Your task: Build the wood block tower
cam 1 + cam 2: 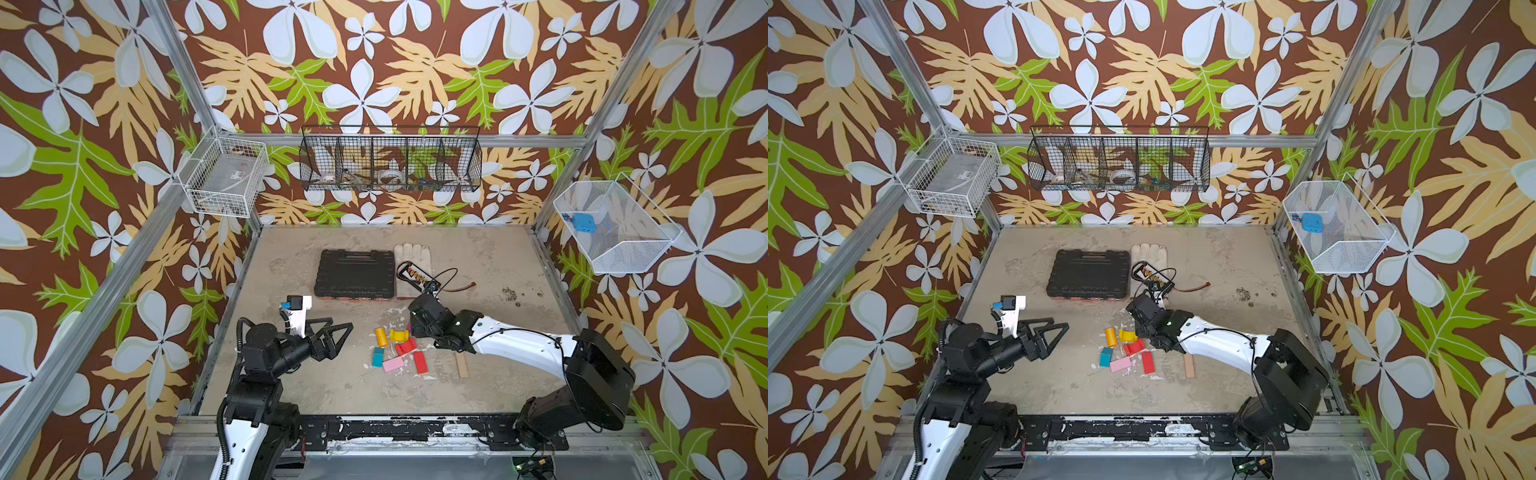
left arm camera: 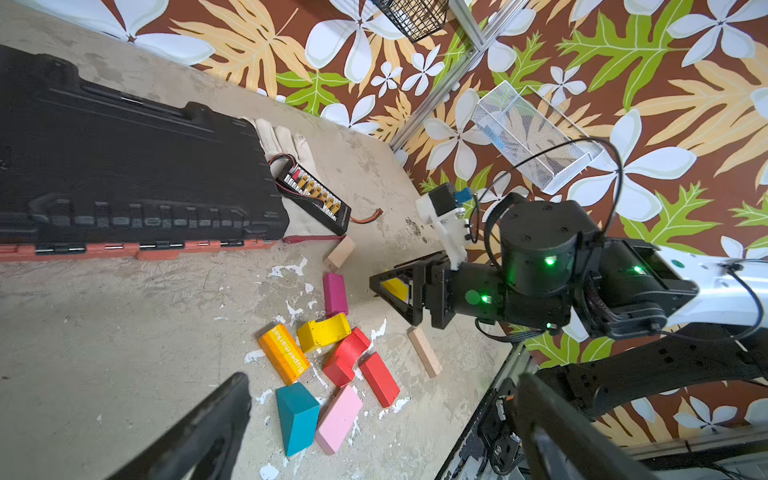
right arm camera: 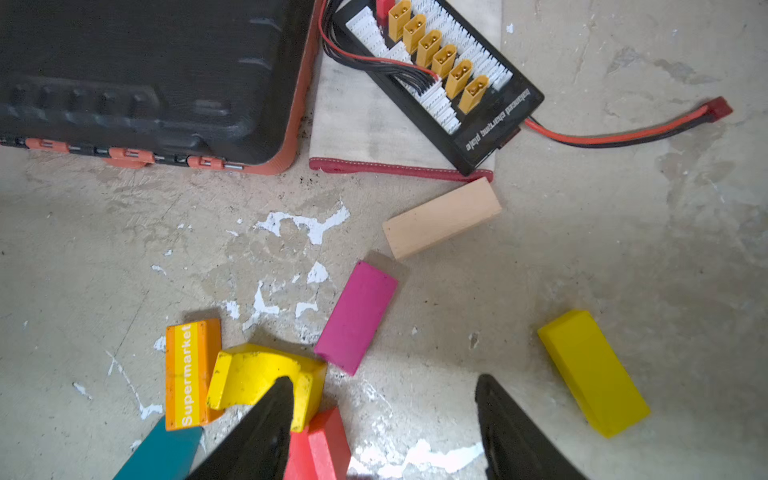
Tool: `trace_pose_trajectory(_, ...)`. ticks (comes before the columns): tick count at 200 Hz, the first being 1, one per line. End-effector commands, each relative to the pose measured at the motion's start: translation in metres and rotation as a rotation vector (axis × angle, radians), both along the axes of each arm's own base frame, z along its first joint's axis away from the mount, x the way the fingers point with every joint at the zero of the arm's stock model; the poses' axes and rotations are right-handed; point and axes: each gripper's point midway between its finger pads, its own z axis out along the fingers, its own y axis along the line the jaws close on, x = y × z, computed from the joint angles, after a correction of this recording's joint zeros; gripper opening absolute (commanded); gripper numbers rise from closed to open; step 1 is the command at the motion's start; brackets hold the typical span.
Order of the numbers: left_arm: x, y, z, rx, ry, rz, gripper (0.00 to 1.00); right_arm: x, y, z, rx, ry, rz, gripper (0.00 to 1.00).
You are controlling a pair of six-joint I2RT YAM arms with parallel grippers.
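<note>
You're hovering right gripper (image 3: 382, 378), jaws apart, empty; magenta block (image 3: 357, 318) lying just ahead, long axis slanting away; left gripper (image 1: 341, 325) gaping wide, farther off.

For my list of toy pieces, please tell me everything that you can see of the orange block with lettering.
The orange block is a brick of seemingly painted wood, with a yellow stripe along its top face carrying the white word "Supermarket". It lies flat near the middle of the table, close beside the yellow arch and near the teal block; contact is unclear. Nothing holds it.
</note>
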Motion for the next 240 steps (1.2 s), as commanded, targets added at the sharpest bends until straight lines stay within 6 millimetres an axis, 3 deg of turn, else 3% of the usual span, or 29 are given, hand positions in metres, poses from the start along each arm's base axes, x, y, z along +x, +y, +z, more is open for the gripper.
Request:
trace_pose_trajectory(1,-0.001,-0.002,0.007,-0.011,-0.023,-0.012,1.00,0.007,0.005,-0.006,0.014,0.026,0.014,0.70)
trace_pose_trajectory(148,-0.002,-0.001,0.008,-0.014,-0.031,-0.002,1.00,0.034,0.006,-0.027,-0.033,0.062,-0.018,0.74)
trace_pose_trajectory(220,-0.003,0.000,0.009,-0.014,-0.041,0.001,1.00,0.055,-0.011,-0.038,-0.074,0.076,-0.094,0.75)
trace_pose_trajectory(240,-0.005,0.000,0.012,-0.015,-0.054,0.001,1.00,0.065,-0.016,-0.040,-0.073,0.079,-0.120,0.80)
